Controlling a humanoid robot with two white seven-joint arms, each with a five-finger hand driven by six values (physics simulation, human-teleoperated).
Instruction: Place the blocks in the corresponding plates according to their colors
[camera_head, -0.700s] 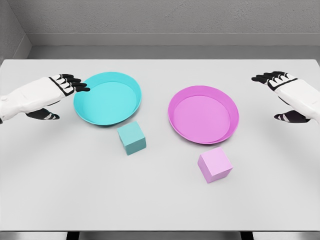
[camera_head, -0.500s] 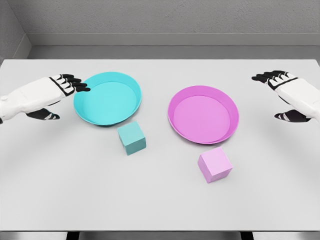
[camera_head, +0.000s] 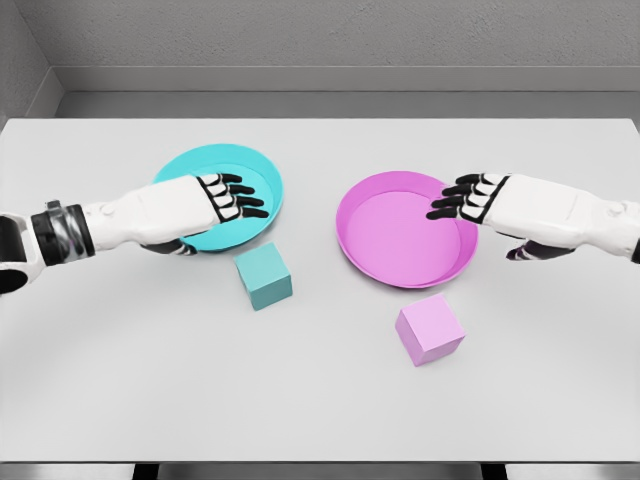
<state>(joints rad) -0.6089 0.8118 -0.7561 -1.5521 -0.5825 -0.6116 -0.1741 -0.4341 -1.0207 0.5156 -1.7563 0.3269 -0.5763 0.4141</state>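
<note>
A teal block (camera_head: 264, 276) sits on the table just in front of the cyan plate (camera_head: 262, 172). A pink block (camera_head: 429, 329) lies in front of the magenta plate (camera_head: 390, 240). My left hand (camera_head: 222, 200) hovers over the cyan plate, fingers stretched out and open, above and behind the teal block. Over the right rim of the magenta plate, my right hand (camera_head: 468, 198) reaches in with fingers extended, holding nothing. Both blocks rest untouched.
The white table's front edge (camera_head: 320, 462) runs along the bottom. A grey wall stands behind the table's far edge.
Both hands have swung inward from the table's sides: the left now over the cyan plate, the right over the magenta plate's right rim. The blocks and plates have not moved.
</note>
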